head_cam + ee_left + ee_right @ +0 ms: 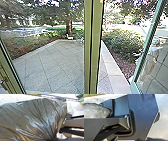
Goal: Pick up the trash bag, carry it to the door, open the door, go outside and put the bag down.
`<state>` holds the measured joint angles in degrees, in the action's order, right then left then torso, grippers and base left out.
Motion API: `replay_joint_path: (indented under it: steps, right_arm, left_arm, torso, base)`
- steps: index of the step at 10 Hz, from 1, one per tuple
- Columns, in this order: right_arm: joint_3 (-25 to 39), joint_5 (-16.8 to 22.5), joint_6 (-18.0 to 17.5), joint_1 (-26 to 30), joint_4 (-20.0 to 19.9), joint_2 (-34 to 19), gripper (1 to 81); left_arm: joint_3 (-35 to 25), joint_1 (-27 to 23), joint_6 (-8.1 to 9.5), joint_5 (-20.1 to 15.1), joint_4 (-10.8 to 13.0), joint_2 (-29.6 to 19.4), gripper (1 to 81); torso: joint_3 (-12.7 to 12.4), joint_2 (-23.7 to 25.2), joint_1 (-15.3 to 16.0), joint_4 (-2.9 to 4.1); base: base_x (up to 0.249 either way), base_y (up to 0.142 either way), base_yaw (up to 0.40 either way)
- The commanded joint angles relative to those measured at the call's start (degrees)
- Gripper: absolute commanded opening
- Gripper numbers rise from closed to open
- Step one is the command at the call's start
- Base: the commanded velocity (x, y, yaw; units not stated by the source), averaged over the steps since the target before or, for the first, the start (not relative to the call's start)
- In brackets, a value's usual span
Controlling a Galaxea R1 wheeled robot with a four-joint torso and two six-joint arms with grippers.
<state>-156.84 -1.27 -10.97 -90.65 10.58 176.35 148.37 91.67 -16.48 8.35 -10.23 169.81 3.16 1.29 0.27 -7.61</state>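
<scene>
The dark, shiny trash bag (37, 117) spreads large across the left wrist view, its folds drawn together into a tight neck. At that neck my left gripper (54, 138) is shut on the bag. Part of the bag (95, 110) also shows beside the robot's dark body in the right wrist view. In the head view, a green door post (93, 47) stands upright near the middle, with glass to its left. The teal-framed glass door (142, 53) stands swung out at the right, leaving an opening between it and the post.
Beyond the glass lies a tiled yard (53, 66). A pale stone curb (112, 68) runs outward through the opening, beside a planted bed with a bush (123, 42). A tree trunk (69, 26) rises farther off.
</scene>
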Motion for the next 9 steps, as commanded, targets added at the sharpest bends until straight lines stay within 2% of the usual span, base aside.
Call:
replay_joint_path:
  steps: [1, 5, 6, 9]
  right_arm:
    - [0.32, 3.20, 0.16, 2.09, -0.21, 0.61, 81.1]
    - [0.23, 3.29, 0.50, 1.83, 0.05, 0.61, 81.1]
    - [0.32, 3.29, 1.73, 1.39, 0.32, 0.61, 81.1]
    - [0.41, 3.20, 2.01, 0.24, 0.32, 0.70, 81.1]
  left_arm:
    - [-0.54, -1.89, -0.48, -3.17, 0.56, -0.09, 1.0]
    - [-0.54, -1.89, -0.48, -3.25, 0.56, -0.17, 1.0]
    - [-0.54, -1.89, -0.48, -3.25, 0.56, -0.17, 1.0]
    - [-0.45, -1.89, -0.48, -3.34, 0.56, -0.17, 1.0]
  torso:
    - [0.00, 0.00, 0.00, 0.00]
    - [0.00, 0.02, 0.00, 0.00]
    - [0.00, 0.00, 0.00, 0.00]
    - [0.00, 0.00, 0.00, 0.00]
  base:
    - [0.000, 0.000, -0.244]
    - [0.000, 0.000, -0.239]
    - [0.000, 0.000, -0.191]
    - [0.000, -0.021, -0.093]
